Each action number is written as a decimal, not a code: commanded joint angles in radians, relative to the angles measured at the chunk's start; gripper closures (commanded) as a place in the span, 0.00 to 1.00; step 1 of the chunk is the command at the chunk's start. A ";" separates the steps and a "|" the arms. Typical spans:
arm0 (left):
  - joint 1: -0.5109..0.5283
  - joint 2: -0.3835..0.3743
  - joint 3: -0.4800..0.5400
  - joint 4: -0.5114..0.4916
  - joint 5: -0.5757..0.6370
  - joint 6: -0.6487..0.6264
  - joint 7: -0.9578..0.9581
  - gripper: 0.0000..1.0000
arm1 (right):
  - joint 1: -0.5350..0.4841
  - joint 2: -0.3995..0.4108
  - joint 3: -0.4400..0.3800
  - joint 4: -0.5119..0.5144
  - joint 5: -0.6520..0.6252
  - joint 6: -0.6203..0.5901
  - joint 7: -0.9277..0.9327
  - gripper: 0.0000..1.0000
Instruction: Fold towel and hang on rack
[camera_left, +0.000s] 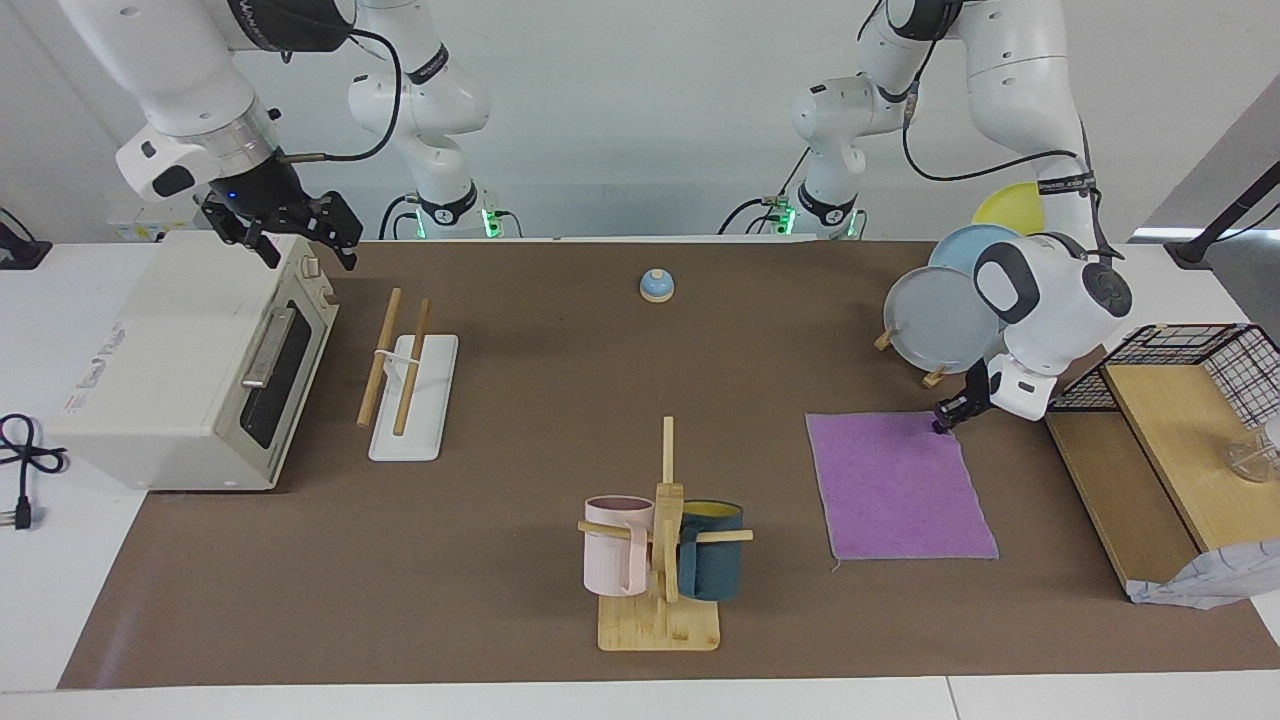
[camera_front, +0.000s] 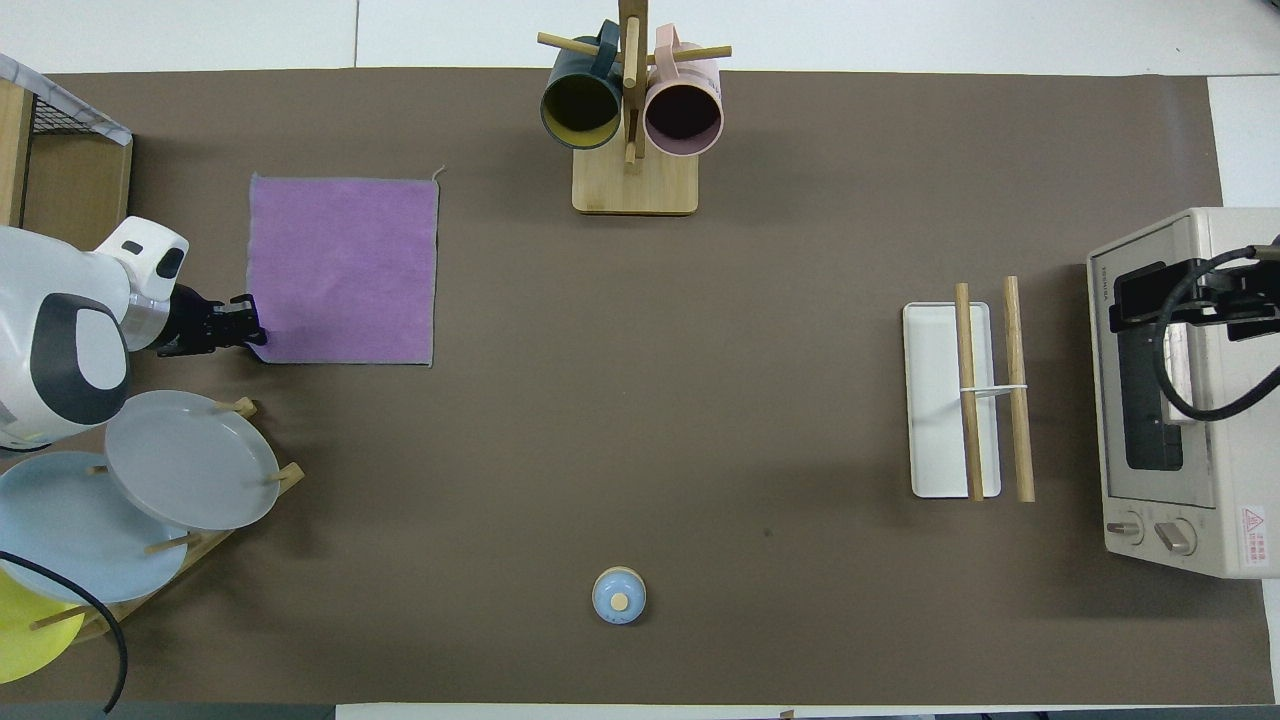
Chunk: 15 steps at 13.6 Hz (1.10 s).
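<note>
- Mug tree (camera_left: 660, 560) stands near the tabletop edge farthest from the robots; a pink mug (camera_left: 617, 545) and a dark teal mug (camera_left: 712, 565) hang on its pegs, mouths tilted up; both look empty.
- Plate stand (camera_front: 215, 545) at the left arm's end holds a grey plate (camera_left: 940, 320), a blue plate (camera_front: 70, 530) and a yellow plate (camera_front: 25, 630) on edge.
- Wire basket (camera_left: 1190, 365) sits on a wooden shelf (camera_left: 1110, 490) at the left arm's end; its contents cannot be told.
- Towel (camera_left: 898, 485) lies flat, purple face up, on the brown mat (camera_left: 500, 600) between the mug tree and the shelf. It is roughly square, with edges about parallel to the mat's edges.
- Left gripper (camera_left: 942, 424) is low at the towel corner nearest the robots, toward the shelf, closed on that corner.
- Rack (camera_left: 412, 395) stands toward the right arm's end, beside the toaster oven (camera_left: 190, 365). Its two rods run nearer-to-farther from the robots, the same way as its long white base.
- Right gripper (camera_left: 300, 240) waits over the oven's top corner, fingers spread, holding nothing.
- A bell (camera_left: 657, 285) stands close to the robots, mid-tabletop.
- Bare mat lies between towel and rack, apart from the mug tree.
</note>
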 joint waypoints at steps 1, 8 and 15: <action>-0.010 0.012 0.008 0.011 -0.009 0.013 0.011 1.00 | -0.011 -0.025 0.005 -0.030 0.017 0.016 0.006 0.00; -0.068 -0.009 0.002 0.146 0.122 -0.176 0.183 1.00 | -0.011 -0.025 0.005 -0.030 0.015 0.016 0.006 0.00; -0.475 0.027 0.002 0.091 0.501 -0.130 0.059 1.00 | -0.011 -0.025 0.005 -0.030 0.017 0.016 0.006 0.00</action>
